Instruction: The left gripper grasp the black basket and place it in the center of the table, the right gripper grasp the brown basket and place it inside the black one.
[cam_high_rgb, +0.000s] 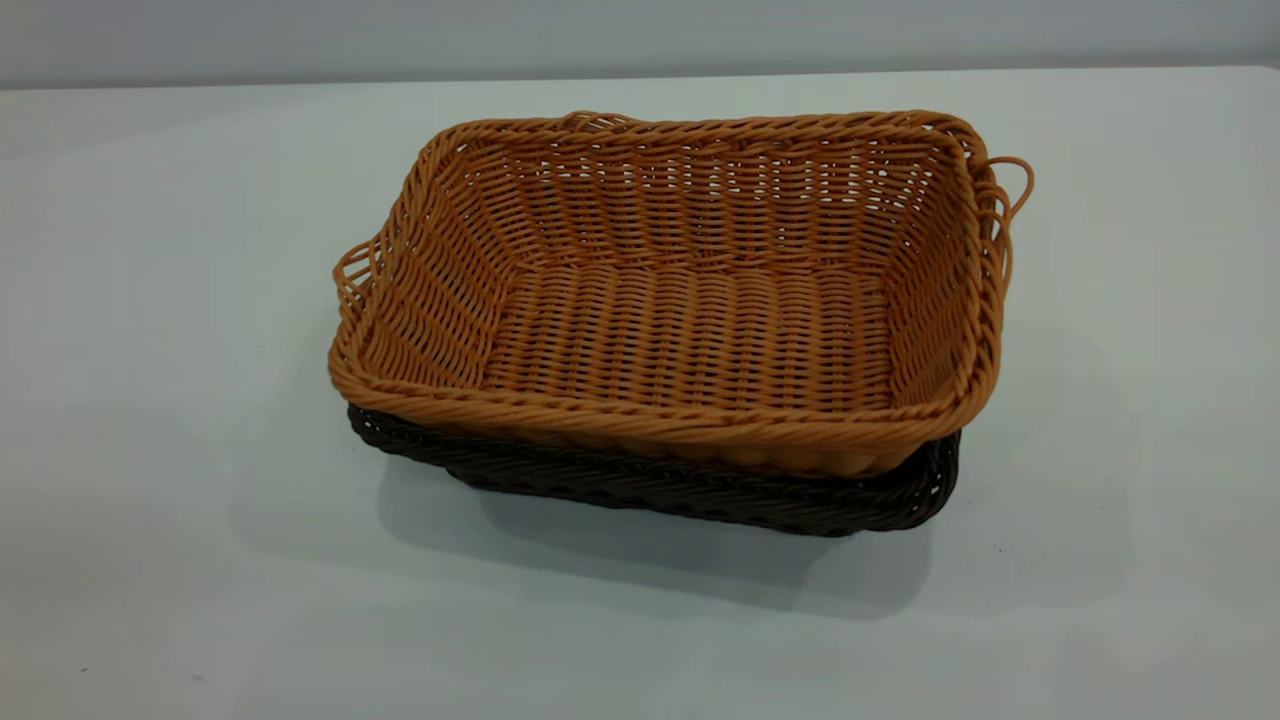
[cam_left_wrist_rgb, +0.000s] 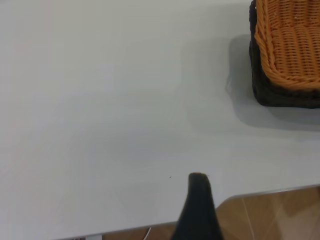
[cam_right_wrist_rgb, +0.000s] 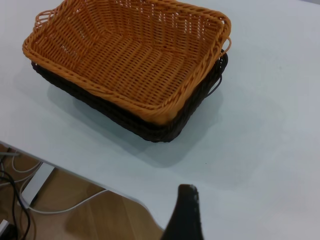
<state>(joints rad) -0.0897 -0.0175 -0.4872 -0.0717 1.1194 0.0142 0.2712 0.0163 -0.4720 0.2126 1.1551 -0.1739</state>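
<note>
Although both arms are absent from the exterior view, the work looks all but finished: the brown basket (cam_high_rgb: 690, 300) is seen nested inside the black basket (cam_high_rgb: 700, 495), and the pair sits about the middle of the table (cam_high_rgb: 150, 300), slightly toward the far side. Only the near rim and the right near corner of the black basket are exposed beneath the brown one, which appears a little skewed, so that its left end overhangs. The left gripper (cam_left_wrist_rgb: 198, 210) is held near the table's edge, well apart from the baskets, and only one dark finger tip is shown; whether its fingers are spread or closed cannot be told, and nothing is seen in its hold. The right gripper (cam_right_wrist_rgb: 185, 215) is likewise held above the table's edge, off from the stack, with a single finger visible, nothing held, and its opening not to be judged. If a step is still in hand, it is judged to be retreat: both arms are best withdrawn up and away from the stack, so that no loop at the rims (cam_high_rgb: 1015, 185) is snagged and the nesting is not disturbed.
</note>
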